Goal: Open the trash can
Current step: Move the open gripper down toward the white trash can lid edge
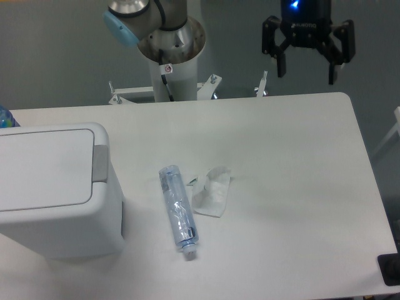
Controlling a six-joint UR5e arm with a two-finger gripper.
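The trash can (56, 194) is a large white boxy bin at the left of the table, its flat lid down. Its grey push tab (100, 164) sits on the right edge of the lid. My gripper (307, 69) hangs high above the table's far right edge, fingers spread open and empty. It is far to the right of the trash can and well apart from it.
A clear plastic bottle (177, 210) lies on its side in the middle of the table (294, 187). A crumpled white tissue (209, 192) lies beside it on the right. The arm's base (170, 50) stands behind the far edge.
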